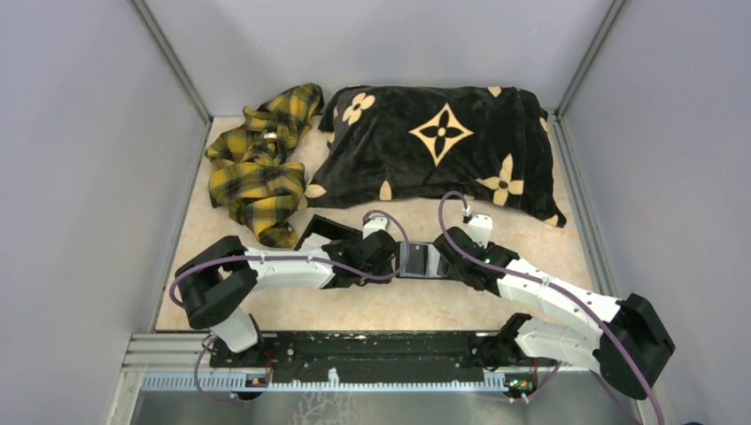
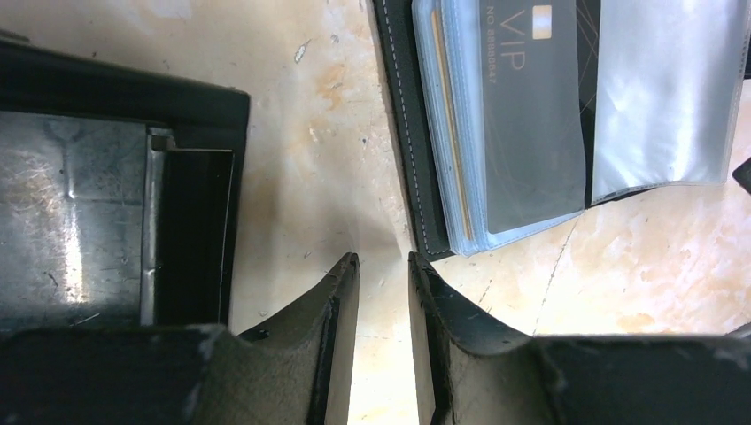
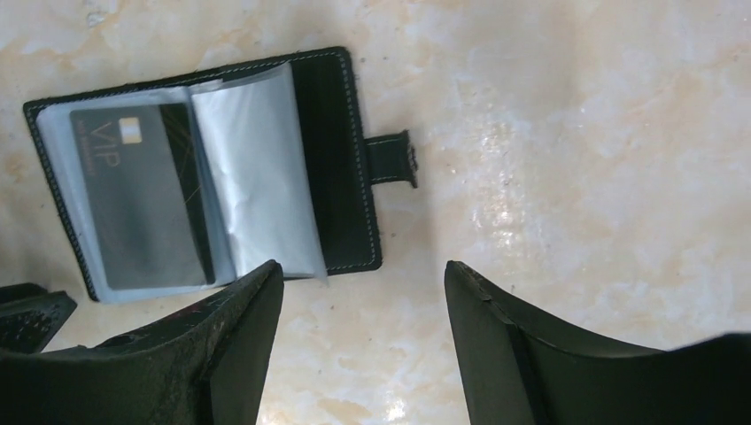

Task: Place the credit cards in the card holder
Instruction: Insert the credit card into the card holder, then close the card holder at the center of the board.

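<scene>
The card holder [image 1: 419, 261] lies open on the beige table between my two grippers. Its clear sleeves fan out over the black stitched cover [image 3: 341, 159]. A grey credit card [image 2: 531, 115] marked VIP sits inside one sleeve, also visible in the right wrist view [image 3: 142, 195]. Thin edges of other cards [image 2: 440, 97] show in the sleeves behind it. My left gripper [image 2: 383, 261] is just short of the holder's near corner, its jaws narrowly open with only table between them. My right gripper [image 3: 363, 270] stands wide open over bare table beside the holder's snap-tab side.
A black tray [image 2: 204, 115] with a scratched metal floor lies just left of the left gripper, also seen from above [image 1: 326, 232]. A yellow plaid cloth [image 1: 261, 164] and a black pillow with tan flowers [image 1: 434, 146] fill the back. Grey walls enclose the table.
</scene>
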Available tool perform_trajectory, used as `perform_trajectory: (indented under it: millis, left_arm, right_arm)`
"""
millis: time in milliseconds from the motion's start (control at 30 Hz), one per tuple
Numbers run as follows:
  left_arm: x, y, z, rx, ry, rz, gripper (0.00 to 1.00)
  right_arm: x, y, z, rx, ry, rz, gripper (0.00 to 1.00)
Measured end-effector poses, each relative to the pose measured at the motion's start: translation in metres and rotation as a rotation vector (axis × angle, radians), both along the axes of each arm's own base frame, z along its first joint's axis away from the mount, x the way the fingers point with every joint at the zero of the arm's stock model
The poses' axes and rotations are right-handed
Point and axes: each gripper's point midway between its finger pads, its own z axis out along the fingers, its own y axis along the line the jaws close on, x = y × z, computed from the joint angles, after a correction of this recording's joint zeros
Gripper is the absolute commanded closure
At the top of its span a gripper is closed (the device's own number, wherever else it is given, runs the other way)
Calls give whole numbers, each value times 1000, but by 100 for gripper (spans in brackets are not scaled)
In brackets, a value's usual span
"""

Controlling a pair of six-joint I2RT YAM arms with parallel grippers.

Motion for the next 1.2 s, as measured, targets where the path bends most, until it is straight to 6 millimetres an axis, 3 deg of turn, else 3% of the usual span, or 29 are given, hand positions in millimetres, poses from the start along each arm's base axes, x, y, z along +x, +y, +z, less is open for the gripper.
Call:
perform_trajectory:
  millis: [267,500,667,900,1033,1200]
  left_arm:
    - [3,-5,0,-11,-12,-9,65]
    - [4,-6,0,-14,-16,-11,65]
    - [4,-8,0,-19,-19,-11,65]
    - [7,-13,-1,-45,-32,-11,67]
    - [9,-18,-1,-67,-41,-13,70]
    - [12,-23,-2,-80,-49,-13,74]
  right_arm:
    - [7,-26,-13,-41,12,-68,34]
    - [23,-22,-17,-35,-3,-46,44]
    - [38,-20,-16,-5,-39,-47,61]
    - [38,-23,-23,9,-29,-22,88]
    - [39,-18,-15,36,-49,10,94]
    - [43,-12,11,76,-111,42,96]
